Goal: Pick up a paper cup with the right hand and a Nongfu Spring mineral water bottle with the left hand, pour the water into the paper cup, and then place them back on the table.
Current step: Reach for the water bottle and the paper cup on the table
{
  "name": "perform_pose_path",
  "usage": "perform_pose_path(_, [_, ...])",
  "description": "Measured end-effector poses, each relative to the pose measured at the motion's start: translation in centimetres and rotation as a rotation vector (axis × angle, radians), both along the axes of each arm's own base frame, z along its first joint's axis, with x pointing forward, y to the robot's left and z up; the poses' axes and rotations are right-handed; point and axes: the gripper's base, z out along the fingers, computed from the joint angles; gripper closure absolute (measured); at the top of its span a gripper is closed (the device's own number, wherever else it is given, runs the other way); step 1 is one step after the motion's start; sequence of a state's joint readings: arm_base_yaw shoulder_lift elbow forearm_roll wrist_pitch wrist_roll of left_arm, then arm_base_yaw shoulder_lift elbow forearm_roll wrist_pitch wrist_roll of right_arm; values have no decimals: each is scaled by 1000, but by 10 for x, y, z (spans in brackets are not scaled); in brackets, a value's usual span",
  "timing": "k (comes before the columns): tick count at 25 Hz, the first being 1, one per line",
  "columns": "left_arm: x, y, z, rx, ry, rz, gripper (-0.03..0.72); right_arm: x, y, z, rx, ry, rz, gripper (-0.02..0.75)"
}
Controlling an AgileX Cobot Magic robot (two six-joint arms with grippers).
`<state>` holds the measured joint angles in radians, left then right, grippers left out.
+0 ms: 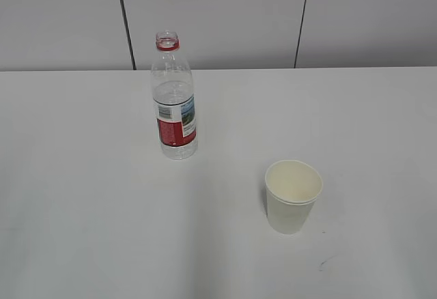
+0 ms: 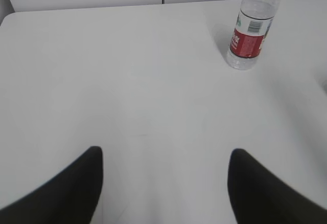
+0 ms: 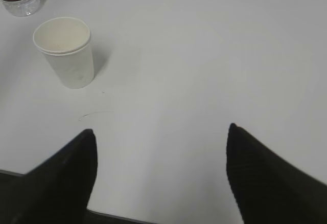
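Note:
The Nongfu Spring bottle (image 1: 175, 101) stands upright and capless on the white table (image 1: 82, 176), left of centre; it also shows far off at the upper right of the left wrist view (image 2: 251, 32). The off-white paper cup (image 1: 293, 195) stands upright and empty, nearer and to the right; it shows at the upper left of the right wrist view (image 3: 66, 51). My left gripper (image 2: 164, 155) is open and empty over bare table. My right gripper (image 3: 161, 132) is open and empty near the table's front edge. Neither arm shows in the exterior view.
A grey panelled wall (image 1: 218, 12) runs behind the table. A faint dark mark (image 1: 321, 265) lies on the table near the cup. The table's front edge (image 3: 117, 216) shows below my right gripper.

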<state>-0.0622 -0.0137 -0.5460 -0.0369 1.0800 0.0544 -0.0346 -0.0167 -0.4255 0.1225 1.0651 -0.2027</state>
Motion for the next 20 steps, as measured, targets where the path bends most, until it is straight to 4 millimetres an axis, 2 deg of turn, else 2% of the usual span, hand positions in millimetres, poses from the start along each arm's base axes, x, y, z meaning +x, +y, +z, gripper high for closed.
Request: perform_pose_path(20, [0,0,0,0,0,0,225,0,0,0,0,0,0,156])
